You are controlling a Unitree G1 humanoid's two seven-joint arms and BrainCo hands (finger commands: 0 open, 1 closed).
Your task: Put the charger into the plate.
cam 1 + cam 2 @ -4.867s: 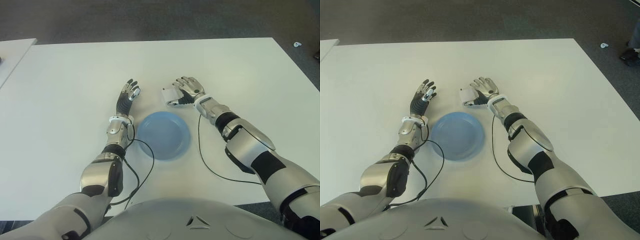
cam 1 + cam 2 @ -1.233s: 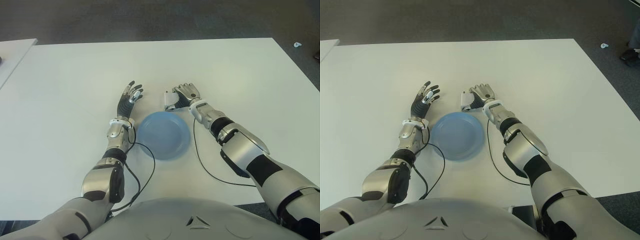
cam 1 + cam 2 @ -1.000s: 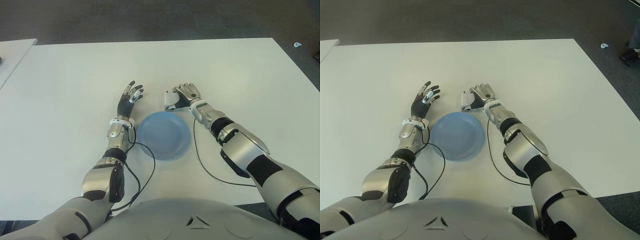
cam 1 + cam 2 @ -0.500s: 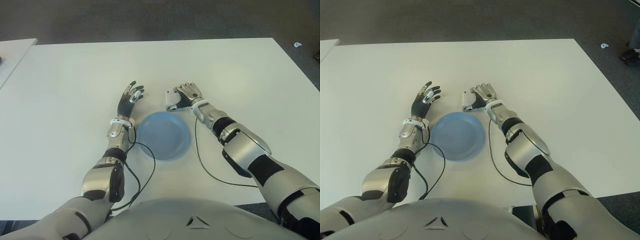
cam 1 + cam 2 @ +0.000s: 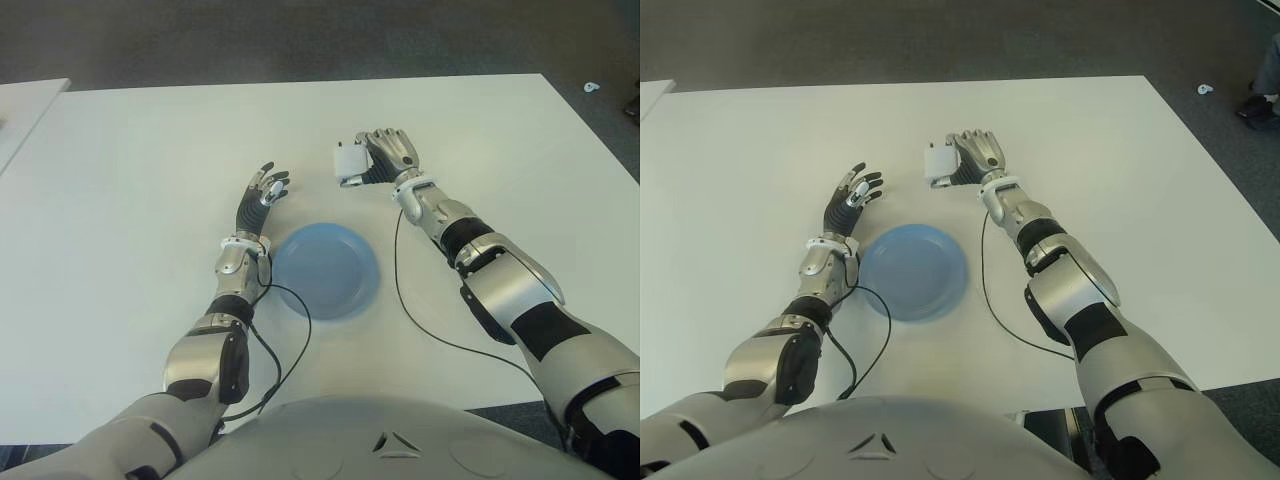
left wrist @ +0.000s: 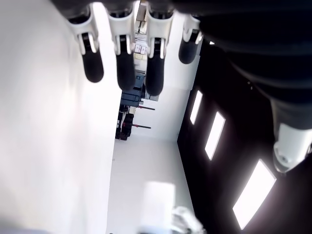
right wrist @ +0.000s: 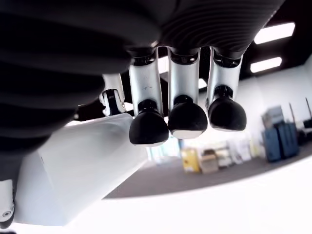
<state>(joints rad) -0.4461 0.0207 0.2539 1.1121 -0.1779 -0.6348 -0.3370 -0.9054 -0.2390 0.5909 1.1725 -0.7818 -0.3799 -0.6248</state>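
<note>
A small white charger is held in my right hand, whose fingers are curled around it; it is lifted above the table beyond the plate. In the right wrist view the charger shows as a white block under the fingertips. The round blue plate lies on the white table, nearer to me than the charger. My left hand is just left of the plate with its fingers spread and holding nothing.
A black cable loops from my left forearm past the plate's near edge. Another cable runs along the table beside my right forearm. Dark floor lies beyond the table's far edge.
My right hand has lifted the charger off the table and carried it up and farther from me. The left hand and the plate have stayed in place.
</note>
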